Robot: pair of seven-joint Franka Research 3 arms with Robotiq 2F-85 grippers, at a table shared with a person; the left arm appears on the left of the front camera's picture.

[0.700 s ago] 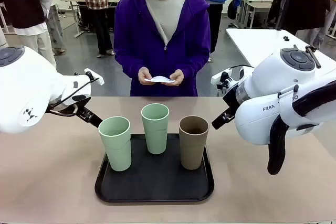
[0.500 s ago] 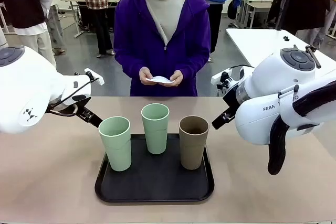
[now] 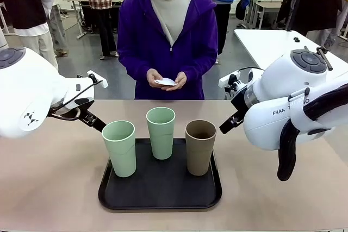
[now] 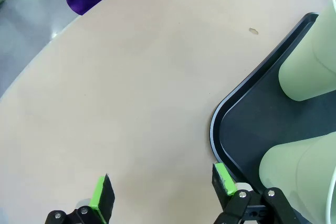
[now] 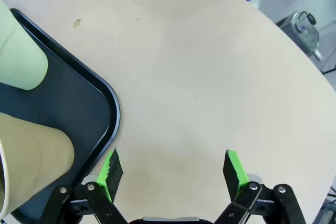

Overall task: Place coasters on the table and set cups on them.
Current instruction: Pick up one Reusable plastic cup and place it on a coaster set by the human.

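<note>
Three cups stand on a black tray (image 3: 160, 194): a mint one (image 3: 119, 148) front left, a mint one (image 3: 161, 132) behind the middle, a brown-taupe one (image 3: 200, 146) on the right. Across the beige table (image 3: 49, 183) a person holds white coasters (image 3: 166, 82) in both hands at waist height. My left gripper (image 4: 163, 192) hangs open over bare tabletop beside the tray's left corner (image 4: 220, 124); two mint cups (image 4: 310, 72) rise at that view's right. My right gripper (image 5: 173, 171) is open over the table by the tray's right edge (image 5: 113, 108), near the brown cup (image 5: 29, 153).
Both white arm bodies (image 3: 32, 99) (image 3: 288, 107) flank the tray. A white table (image 3: 272, 42) with dark tools stands at the back right. Other people stand in the room behind. Bare tabletop lies left, right and behind the tray.
The person's hands have shifted the coasters slightly. Both arms and the cups stay still.
</note>
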